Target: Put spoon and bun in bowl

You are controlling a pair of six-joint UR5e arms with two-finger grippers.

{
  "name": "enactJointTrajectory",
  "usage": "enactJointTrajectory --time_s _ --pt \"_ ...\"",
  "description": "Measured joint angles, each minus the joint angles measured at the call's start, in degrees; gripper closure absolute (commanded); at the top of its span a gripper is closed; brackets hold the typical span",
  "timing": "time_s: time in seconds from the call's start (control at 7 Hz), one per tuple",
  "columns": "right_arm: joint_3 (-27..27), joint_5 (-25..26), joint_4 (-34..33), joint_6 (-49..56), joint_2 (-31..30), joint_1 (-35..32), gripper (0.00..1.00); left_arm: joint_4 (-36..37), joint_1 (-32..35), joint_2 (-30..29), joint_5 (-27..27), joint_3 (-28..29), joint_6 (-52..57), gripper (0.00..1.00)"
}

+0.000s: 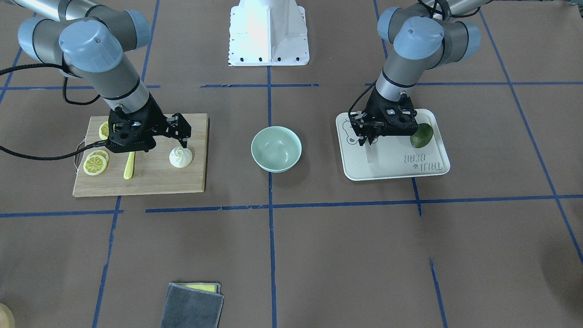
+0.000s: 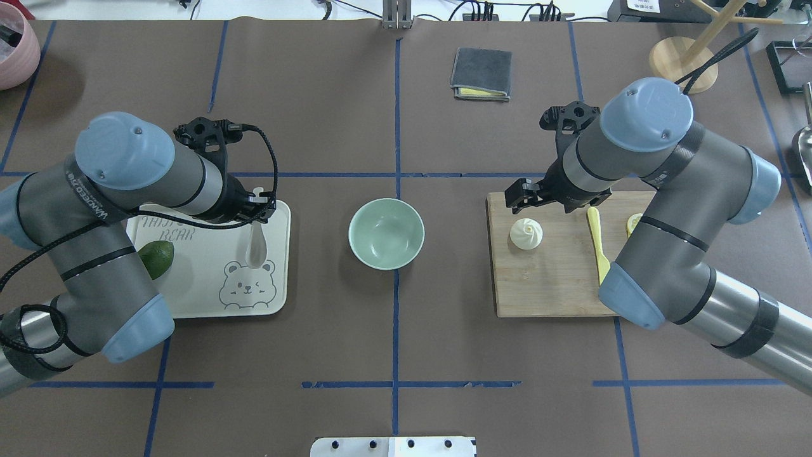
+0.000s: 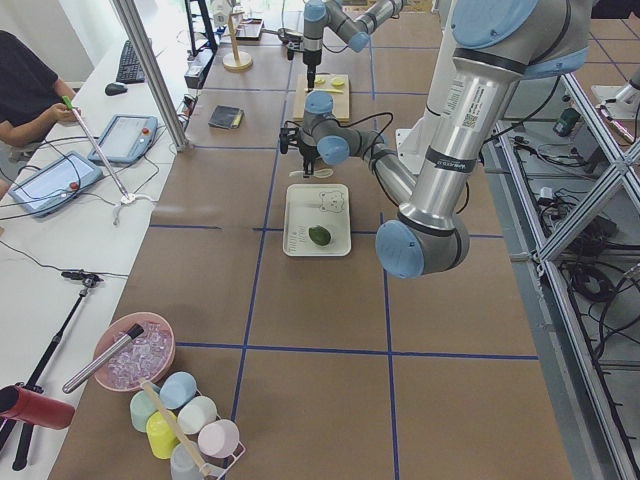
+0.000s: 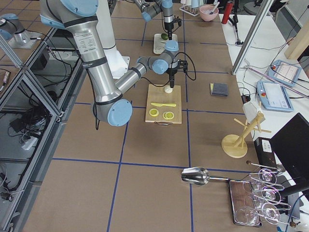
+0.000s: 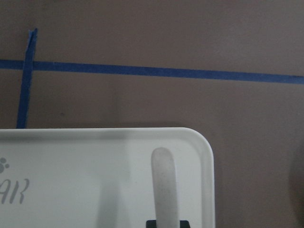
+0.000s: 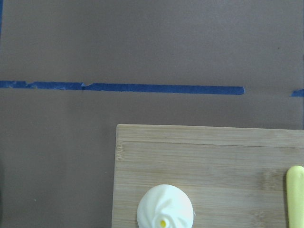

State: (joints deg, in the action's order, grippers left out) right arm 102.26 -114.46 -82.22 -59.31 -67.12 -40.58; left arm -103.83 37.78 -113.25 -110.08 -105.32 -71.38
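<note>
My left claw (image 2: 255,214) is up over the white bear tray (image 2: 190,285), which lies toward the left end of the tabletop. Its tips are pressed in on the handle of the spoon (image 2: 255,247). The spoon is held up in the air over the tray's side nearest the middle of the tabletop, with its scoop pointing at the near edge and its handle end close to the tray's far corner. A green fruit (image 2: 157,259) sits on the tray's opposite side.

My right claw (image 2: 523,197) is spread and hangs just above the bun (image 2: 526,233). From across the tabletop one tip looks to reach the bun's top, though I cannot tell if it touches. The bun rests on the wooden board (image 2: 545,279) toward the right end of the tabletop, beside a yellow knife (image 2: 596,241) and lemon slices (image 1: 95,164).

The bowl (image 2: 386,235) stands between tray and board, mid-tabletop, apart from both. A folded grey cloth (image 2: 482,73) lies near the far edge.
</note>
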Motion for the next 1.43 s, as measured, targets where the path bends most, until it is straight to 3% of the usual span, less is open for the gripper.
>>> enactJointTrajectory --time_s 0.29,0.86,1.0,1.14,1.29,1.43 --pt "-3.9 0.9 2.2 -0.3 0.8 1.2 0.04 -0.1 -0.1 -4.1 -0.3 0.7 -5.7 1.00" --pt "-5.4 1.3 2.7 -0.5 0.8 3.3 0.11 -3.0 -0.3 -10.0 -0.4 4.9 -11.8 1.00" --pt "-5.4 1.2 2.6 -0.5 0.8 3.5 0.25 -4.8 -0.3 -11.5 -0.4 6.8 -13.5 1.00" --pt "-5.3 1.1 2.6 -0.5 0.7 3.5 0.70 -6.0 -0.4 -13.1 -0.4 8.8 -14.8 1.00" --pt "-5.2 1.0 2.6 -0.5 0.6 3.6 1.00 -6.9 -0.5 -14.0 -0.4 10.4 -15.6 1.00" --pt "-5.1 1.0 2.6 -0.4 0.6 3.6 1.00 -8.7 -0.8 -14.4 -0.3 12.0 -16.5 1.00"
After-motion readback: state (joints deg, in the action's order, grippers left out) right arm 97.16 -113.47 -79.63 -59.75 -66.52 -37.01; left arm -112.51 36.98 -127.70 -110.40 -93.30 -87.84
